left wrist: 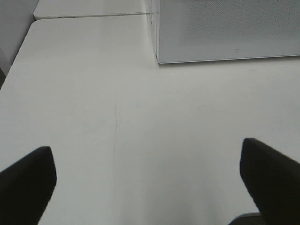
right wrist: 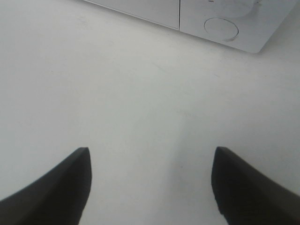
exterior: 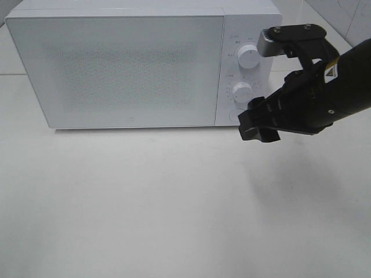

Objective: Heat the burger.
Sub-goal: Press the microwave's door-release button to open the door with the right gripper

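Burger not in view: microwave (exterior: pixel 116 63) door shut, cannot tell if it sits inside. Your right gripper (exterior: pixel 259 127) hangs spread, empty, just near of round button (exterior: pixel 236 114). Left gripper (left wrist: pixel 150 187) spread, empty, over table (left wrist: pixel 140 117). Judgement: button press next. Square one jaw tip on it, push straight, keep clear of knobs (exterior: pixel 243 91).

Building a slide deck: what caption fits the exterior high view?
The open right gripper hovers before the closed microwave's control panel, above a white table.
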Available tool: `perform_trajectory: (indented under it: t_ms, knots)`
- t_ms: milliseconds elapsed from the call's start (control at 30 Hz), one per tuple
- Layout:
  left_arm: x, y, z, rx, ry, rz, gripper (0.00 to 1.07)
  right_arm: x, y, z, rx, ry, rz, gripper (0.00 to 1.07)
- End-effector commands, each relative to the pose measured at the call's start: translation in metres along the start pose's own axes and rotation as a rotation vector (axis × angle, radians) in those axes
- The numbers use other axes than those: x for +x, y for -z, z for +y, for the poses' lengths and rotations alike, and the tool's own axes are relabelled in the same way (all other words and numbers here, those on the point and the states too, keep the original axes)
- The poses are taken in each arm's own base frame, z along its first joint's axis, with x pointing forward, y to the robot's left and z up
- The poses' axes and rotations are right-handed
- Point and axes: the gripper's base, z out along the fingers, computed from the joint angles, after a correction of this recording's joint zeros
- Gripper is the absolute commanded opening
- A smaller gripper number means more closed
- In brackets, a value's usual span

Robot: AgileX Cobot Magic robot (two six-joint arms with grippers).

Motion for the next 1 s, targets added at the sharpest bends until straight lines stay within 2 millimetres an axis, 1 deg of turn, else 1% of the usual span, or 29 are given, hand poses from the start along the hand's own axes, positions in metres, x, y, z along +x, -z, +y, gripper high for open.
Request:
perform_trajectory:
  t_ms: [33,67,100,133,167,200,233,267,300,333,367,400,433,467,500,533,567,600,633,667,733,767,833,867,900,933,967,1000]
  knots:
    - [0.000,0.003,0.000,-0.001,0.007,-0.031,1.00,0.003,0.029,-0.001,0.004,0.024,0.002,0.71]
    - [0.000,0.003,0.000,-0.001,0.007,-0.031,1.00,0.005,0.035,-0.001,0.003,0.027,0.002,0.71]
    - [0.000,0.003,0.000,-0.001,0.007,-0.031,1.00,0.005,0.035,-0.001,0.003,0.027,0.002,0.71]
    - [0.000,0.003,0.000,-0.001,0.007,-0.031,1.00,0.009,0.048,0.000,0.000,0.032,0.007,0.71]
    - [0.000,0.003,0.000,-0.001,0.007,-0.031,1.00,0.009,0.048,0.000,0.000,0.032,0.007,0.71]
    - [0.000,0.003,0.000,-0.001,0.007,-0.031,1.00,0.013,0.061,0.000,-0.003,0.034,0.000,0.71]
    - [0.000,0.003,0.000,-0.001,0.007,-0.031,1.00,0.016,0.068,0.000,-0.004,0.035,-0.001,0.71]
    - [0.000,0.003,0.000,-0.001,0.007,-0.031,1.00,0.016,0.068,0.000,-0.004,0.035,-0.001,0.71]
    - [0.000,0.003,0.000,-0.001,0.007,-0.031,1.00,0.020,0.079,-0.001,-0.004,0.038,-0.002,0.71]
    - [0.000,0.003,0.000,-0.001,0.007,-0.031,1.00,0.023,0.086,-0.001,-0.004,0.039,-0.001,0.71]
    - [0.000,0.003,0.000,-0.001,0.007,-0.031,1.00,0.023,0.086,-0.001,-0.004,0.039,-0.001,0.71]
    - [0.000,0.003,0.000,-0.001,0.007,-0.031,1.00,0.029,0.096,-0.002,-0.004,0.040,0.011,0.71]
    - [0.000,0.003,0.000,-0.001,0.007,-0.031,1.00,0.033,0.101,-0.002,-0.004,0.041,0.016,0.71]
    - [0.000,0.003,0.000,-0.001,0.007,-0.031,1.00,0.033,0.101,-0.002,-0.004,0.041,0.016,0.71]
    - [0.000,0.003,0.000,-0.001,0.007,-0.031,1.00,0.039,0.112,-0.003,-0.006,0.043,0.007,0.71]
    - [0.000,0.003,0.000,-0.001,0.007,-0.031,1.00,0.039,0.112,-0.003,-0.006,0.043,0.007,0.71]
    - [0.000,0.003,0.000,-0.001,0.007,-0.031,1.00,0.045,0.124,-0.004,-0.011,0.055,-0.020,0.71]
    - [0.000,0.003,0.000,-0.001,0.007,-0.031,1.00,0.049,0.130,-0.004,-0.014,0.063,-0.039,0.71]
    - [0.000,0.003,0.000,-0.001,0.007,-0.031,1.00,0.057,0.140,-0.006,-0.018,0.079,-0.082,0.71]
    - [0.000,0.003,0.000,-0.001,0.007,-0.031,1.00,0.057,0.140,-0.006,-0.018,0.079,-0.082,0.71]
    - [0.000,0.003,0.000,-0.001,0.007,-0.031,1.00,0.067,0.149,-0.010,-0.015,0.081,-0.120,0.71]
    - [0.000,0.003,0.000,-0.001,0.007,-0.031,1.00,0.067,0.149,-0.010,-0.015,0.081,-0.120,0.71]
    - [0.000,0.003,0.000,-0.001,0.007,-0.031,1.00,0.087,0.164,-0.021,0.032,0.035,-0.187,0.71]
    - [0.000,0.003,0.000,-0.001,0.007,-0.031,1.00,0.087,0.164,-0.021,0.032,0.035,-0.187,0.71]
    - [0.000,0.003,0.000,-0.001,0.007,-0.031,1.00,0.092,0.169,-0.023,0.045,0.023,-0.209,0.71]
    - [0.000,0.003,0.000,-0.001,0.007,-0.031,1.00,0.102,0.175,-0.026,0.068,0.010,-0.249,0.71]
    - [0.000,0.003,0.000,-0.001,0.007,-0.031,1.00,0.102,0.175,-0.026,0.068,0.010,-0.249,0.71]
    - [0.000,0.003,0.000,-0.001,0.007,-0.031,1.00,0.108,0.177,-0.027,0.078,0.004,-0.270,0.71]
